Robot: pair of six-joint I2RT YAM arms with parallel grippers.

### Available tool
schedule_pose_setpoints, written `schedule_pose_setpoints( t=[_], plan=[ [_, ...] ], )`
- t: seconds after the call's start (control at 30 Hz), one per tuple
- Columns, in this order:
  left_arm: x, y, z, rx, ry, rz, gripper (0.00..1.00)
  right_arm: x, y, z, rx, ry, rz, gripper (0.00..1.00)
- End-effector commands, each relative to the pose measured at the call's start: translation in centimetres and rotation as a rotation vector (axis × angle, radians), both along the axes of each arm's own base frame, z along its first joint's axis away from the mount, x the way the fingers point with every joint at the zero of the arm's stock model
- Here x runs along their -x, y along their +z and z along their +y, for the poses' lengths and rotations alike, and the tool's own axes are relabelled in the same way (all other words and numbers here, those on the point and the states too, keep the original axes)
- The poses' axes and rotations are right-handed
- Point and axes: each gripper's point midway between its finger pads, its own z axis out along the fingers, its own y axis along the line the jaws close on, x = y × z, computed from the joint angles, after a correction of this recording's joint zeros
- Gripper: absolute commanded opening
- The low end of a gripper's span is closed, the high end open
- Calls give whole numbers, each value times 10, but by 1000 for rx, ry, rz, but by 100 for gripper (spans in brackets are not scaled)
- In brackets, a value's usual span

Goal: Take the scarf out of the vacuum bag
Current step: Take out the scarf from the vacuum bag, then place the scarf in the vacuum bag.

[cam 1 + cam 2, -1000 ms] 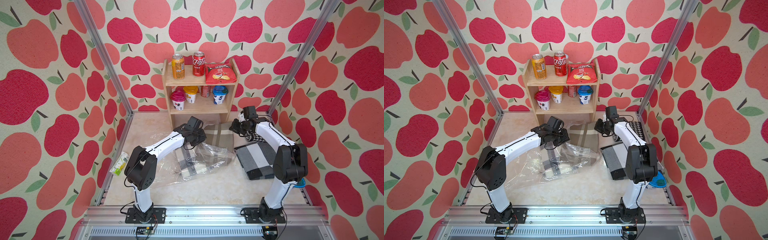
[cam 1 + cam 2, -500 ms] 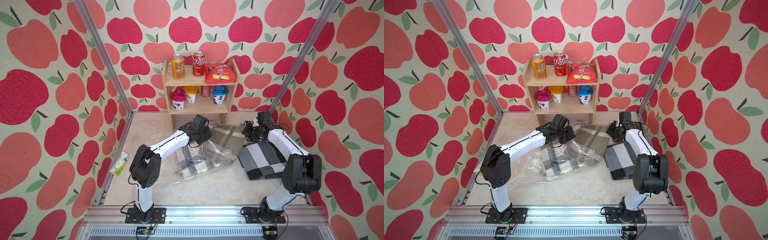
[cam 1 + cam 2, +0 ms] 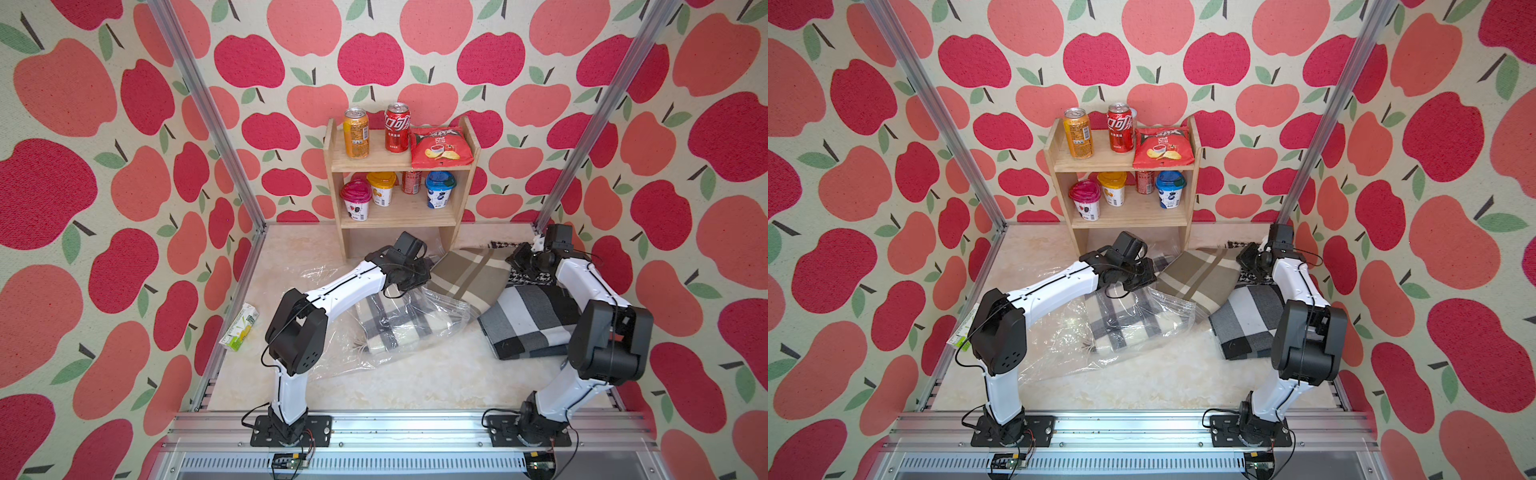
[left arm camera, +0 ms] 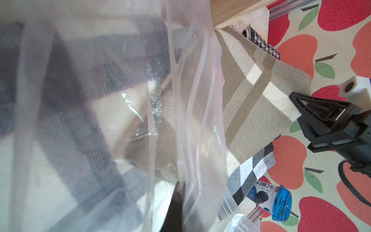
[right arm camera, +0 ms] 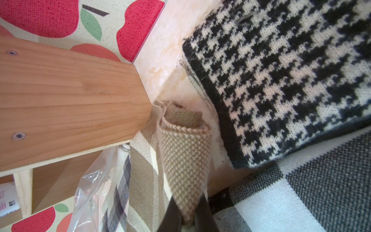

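Right fingers (image 5: 170, 217) are clenching the rolled corner of the tan plaid scarf (image 5: 184, 144), which is lying partly out of the vacuum bag (image 3: 338, 359) on the bench (image 3: 415, 386), centre of the frame in both top views, just below the wooden shelf (image 3: 399, 216). Left fingers (image 4: 174, 202) are pinching the film at the bag's mouth. Soft, light and limp, the cloth is likely to be sagging and stretching rather than sliding as one piece, so the doubled corner is looking the soundest hold. The slick, near-weightless film is needing an anchor at its rim. A cream-and-grey checked scarf (image 3: 390, 332) is sitting inside the bag
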Motion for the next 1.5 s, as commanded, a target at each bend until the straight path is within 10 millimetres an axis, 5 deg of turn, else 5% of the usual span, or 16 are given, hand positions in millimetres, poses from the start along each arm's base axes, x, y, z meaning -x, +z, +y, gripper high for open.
schedule_pose_setpoints(
  t=[0.0,0.23,0.47,0.9,1.2,1.33,1.47],
  plan=[
    [7,-6,-2,-30,-41,19,0,-29,25,-18,12,-42,-87,0],
    [10,-7,-2,-36,-50,21,0,-55,29,-31,-25,-97,-98,0],
    [13,-13,-4,-40,-57,35,0,-75,34,-49,-283,-267,-243,0],
    [17,-19,-12,-44,-77,46,0,-112,79,-63,-396,-283,-419,0],
    [17,-24,-12,-51,-80,55,0,-103,126,-36,-506,-140,-562,0],
    [17,-27,-14,-48,-84,61,0,-94,139,-56,-451,-198,-659,0],
    [18,-27,-14,-50,-85,62,0,-89,127,-84,-439,-280,-683,0]
  ],
)
